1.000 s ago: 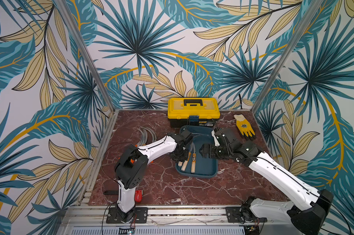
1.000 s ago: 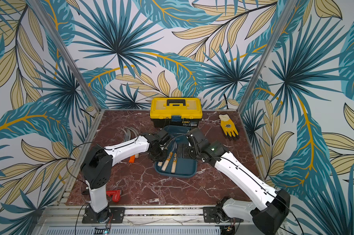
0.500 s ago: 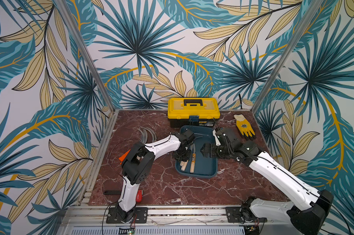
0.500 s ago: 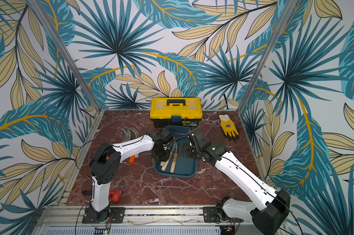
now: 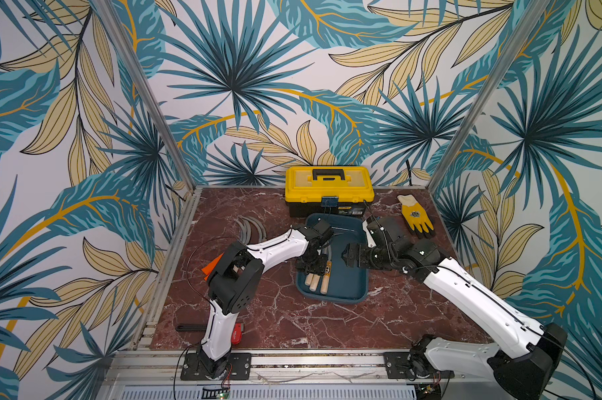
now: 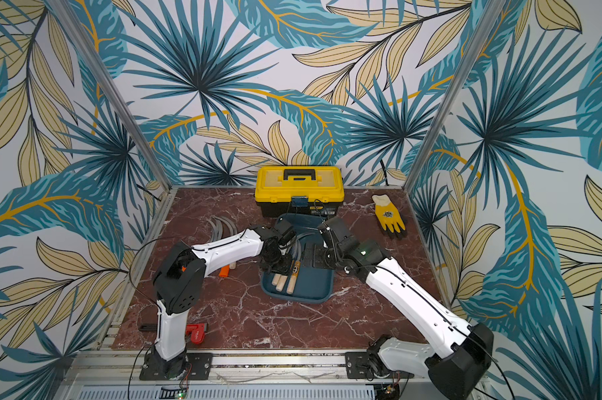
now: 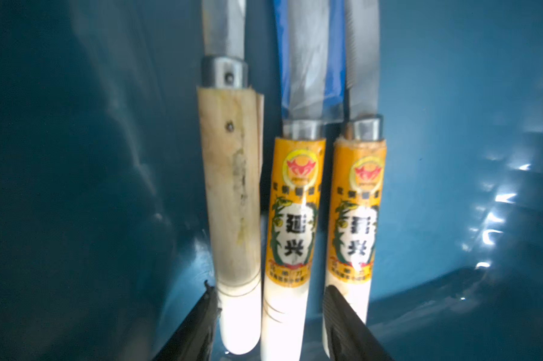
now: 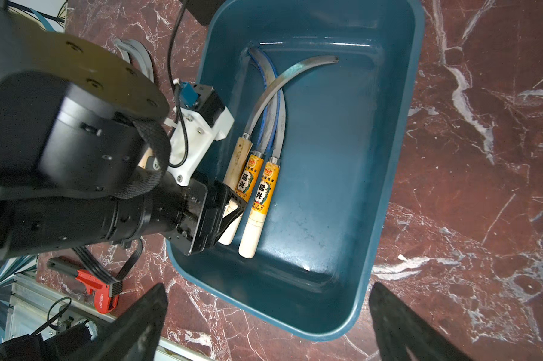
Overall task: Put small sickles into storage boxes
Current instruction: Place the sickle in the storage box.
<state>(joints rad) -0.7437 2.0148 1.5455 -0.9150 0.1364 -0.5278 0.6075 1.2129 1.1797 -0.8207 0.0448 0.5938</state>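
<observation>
Over on the left of the counter [image 5: 285,322] the loose sickles [image 5: 251,229] lie fanned together, grey blades nested, with one orange handle [image 6: 224,271] poking out from under the left arm. I'd guess they are heaped on that side so this arm can fetch them one at a time. A red clamp tool [image 6: 196,334] lies near the arm's base and looks to be no part of the job. The left gripper [image 7: 270,298] is down inside the storage box [image 8: 332,187], jaws partway apart over the handle ends and closed on none of them, as far as I can see. Three sickles [image 8: 259,187] lie there along the box's left wall, handles touching side by side and pointing toward the robot, blades curving off to the far end and crossing. Packed tight like that, they leave most of the floor bare for the ones not yet brought over. The right gripper [image 8: 268,287] hangs by the right side of the box, wide open and empty, probably held clear of the other arm but close enough to steady the box. Behind it stands a shut yellow toolbox [image 5: 329,187], and to the right of that lies a glove [image 5: 415,216], with neither gripper anywhere near them.
</observation>
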